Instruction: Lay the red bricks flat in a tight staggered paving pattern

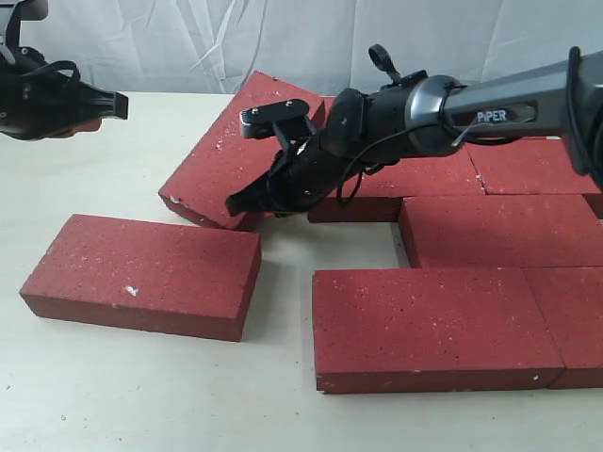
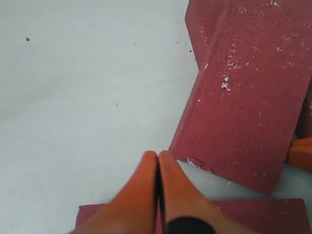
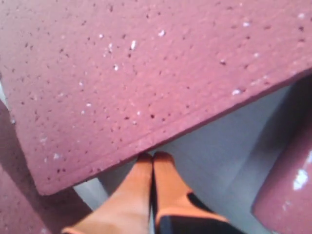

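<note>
Front brick (image 1: pixel 433 325) lies flat; closed right end effector (image 1: pixel 237 201) touches tilted brick (image 1: pixel 219 155)

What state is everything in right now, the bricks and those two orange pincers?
tilted brick: slanted, one side raised, not flat.
right fingers: shut, tips at the tilted brick's lower end.
left fingers: shut, holding nothing.
loose brick: flat, apart from the rest.
laid bricks: flat, side by side in staggered rows.
</note>
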Controlling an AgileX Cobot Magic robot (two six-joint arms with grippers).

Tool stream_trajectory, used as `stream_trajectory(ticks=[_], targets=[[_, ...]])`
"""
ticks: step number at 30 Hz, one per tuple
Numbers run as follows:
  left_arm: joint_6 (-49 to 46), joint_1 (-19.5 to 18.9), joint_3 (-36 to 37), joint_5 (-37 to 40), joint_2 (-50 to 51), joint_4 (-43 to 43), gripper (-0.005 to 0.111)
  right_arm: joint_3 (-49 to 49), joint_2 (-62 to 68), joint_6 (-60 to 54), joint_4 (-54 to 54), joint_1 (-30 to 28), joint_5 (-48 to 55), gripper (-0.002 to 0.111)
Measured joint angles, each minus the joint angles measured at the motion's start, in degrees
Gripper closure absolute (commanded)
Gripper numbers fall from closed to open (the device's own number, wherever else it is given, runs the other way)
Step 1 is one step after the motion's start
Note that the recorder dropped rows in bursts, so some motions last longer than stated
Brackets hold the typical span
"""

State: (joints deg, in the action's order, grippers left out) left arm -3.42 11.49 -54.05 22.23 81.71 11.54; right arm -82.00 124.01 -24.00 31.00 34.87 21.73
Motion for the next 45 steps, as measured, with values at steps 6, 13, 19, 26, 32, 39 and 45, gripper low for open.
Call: stream_trajectory(ticks=[6, 13, 19, 26, 32, 39, 45], targets=[[0.0, 0.0, 0.0, -0.15, 0.0, 0.97, 0.107, -5.65, 3.28, 0.0, 2.35, 2.82, -0.2, 0.109], [0.0, 0.0, 0.0, -0.15, 0.0, 1.94, 0.107, -11.66, 6.27, 0.0, 2.7, 4.22, -0.25, 0.109], [0.0, 0.0, 0.0, -0.25, 0.0, 2.19, 0.107, -12.52, 6.66, 0.13, 2.7, 4.09, 4.56, 0.109], [0.0, 0.0, 0.0, -0.36, 0.0, 2.48, 0.107, -12.74, 2.5, 1.31, 2.7, 3.85, 11.19, 0.109], [0.0, 0.0, -1.24, 1.6, 0.0, 3.73, 0.107, -12.86, -3.95, 1.91, 2.96, 3.75, 18.59, 0.109], [0.05, 0.0, -5.92, 9.97, -0.55, -3.99, 0.107, -12.86, -6.58, 2.96, 3.19, 4.0, 31.52, 0.109], [2.6, -0.84, -7.89, 14.85, -2.68, -13.22, 0.107, -12.86, -6.58, 7.26, -0.2, 6.92, 33.43, 0.109]])
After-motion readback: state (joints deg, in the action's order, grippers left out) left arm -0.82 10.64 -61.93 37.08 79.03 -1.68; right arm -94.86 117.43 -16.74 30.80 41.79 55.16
